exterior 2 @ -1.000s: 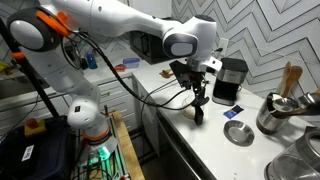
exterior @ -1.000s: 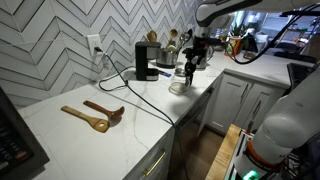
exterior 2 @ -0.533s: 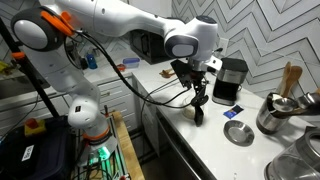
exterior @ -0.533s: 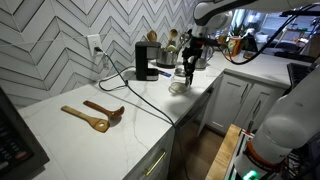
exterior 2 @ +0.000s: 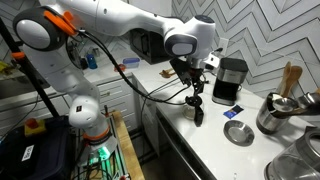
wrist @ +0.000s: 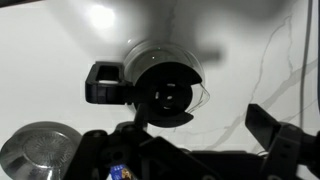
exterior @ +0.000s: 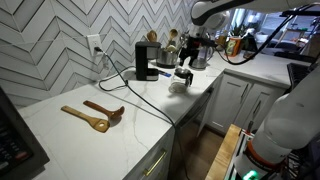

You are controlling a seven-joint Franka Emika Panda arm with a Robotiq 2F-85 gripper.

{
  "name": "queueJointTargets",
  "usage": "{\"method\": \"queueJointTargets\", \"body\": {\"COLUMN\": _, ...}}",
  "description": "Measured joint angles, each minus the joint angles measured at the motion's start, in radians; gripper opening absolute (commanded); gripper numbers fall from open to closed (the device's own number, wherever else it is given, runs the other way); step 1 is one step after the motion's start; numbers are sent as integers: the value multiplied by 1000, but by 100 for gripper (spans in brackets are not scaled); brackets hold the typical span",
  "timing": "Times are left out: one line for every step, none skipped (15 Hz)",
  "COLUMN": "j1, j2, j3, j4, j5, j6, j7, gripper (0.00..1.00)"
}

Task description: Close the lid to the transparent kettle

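Observation:
The transparent kettle [exterior: 180,82] stands on the white counter near its front edge; it also shows in an exterior view [exterior 2: 198,108]. In the wrist view I look straight down on it. Its round dark lid [wrist: 167,95] lies flat over the mouth, and the dark handle [wrist: 103,83] sticks out to the left. My gripper [exterior: 190,50] hangs a short way above the kettle, open and empty, apart from the lid. Its dark fingers frame the bottom of the wrist view [wrist: 190,135].
A black coffee machine [exterior: 146,61] stands behind the kettle by the tiled wall. A shiny metal pot [exterior 2: 272,113] and a round grey disc [exterior 2: 238,133] lie beyond it. Wooden spoons [exterior: 92,115] and a black cable [exterior: 140,95] lie on the counter.
My gripper has moved a little sideways above the kettle, keeping about the same gap over the lid. The kettle has not moved.

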State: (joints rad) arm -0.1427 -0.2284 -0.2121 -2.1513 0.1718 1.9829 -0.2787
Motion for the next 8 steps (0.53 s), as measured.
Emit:
{"method": "queueJointTargets", "body": {"j1": 2, "j2": -2, "j3": 3, "j4": 0, "j5": 0, "j6": 0, "j7": 0, "gripper": 100}}
{"method": "queueJointTargets", "body": {"j1": 3, "j2": -4, "j3": 6, "j4": 0, "j5": 0, "j6": 0, "j7": 0, "gripper": 100}}
{"method": "queueJointTargets", "body": {"j1": 4, "j2": -7, "j3": 8, "j4": 0, "j5": 0, "j6": 0, "j7": 0, "gripper": 100}}
{"method": "queueJointTargets", "body": {"j1": 4, "j2": -11, "j3": 12, "j4": 0, "j5": -2, "j6": 0, "j7": 0, "gripper": 100}}
{"method": "queueJointTargets", "body": {"j1": 4, "j2": -17, "j3": 16, "j4": 1, "j5": -7, "j6": 0, "j7": 2, "gripper": 100}}
{"method": "queueJointTargets", "body": {"j1": 4, "j2": -25, "j3": 19, "j4": 1, "j5": -13, "j6": 0, "j7": 5, "gripper": 100}}
{"method": "queueJointTargets", "body": {"j1": 4, "j2": -35, "j3": 24, "j4": 1, "j5": -26, "j6": 0, "j7": 13, "gripper": 100}}
{"method": "queueJointTargets", "body": {"j1": 4, "j2": -45, "j3": 28, "j4": 1, "j5": -43, "j6": -1, "j7": 27, "gripper": 100}}
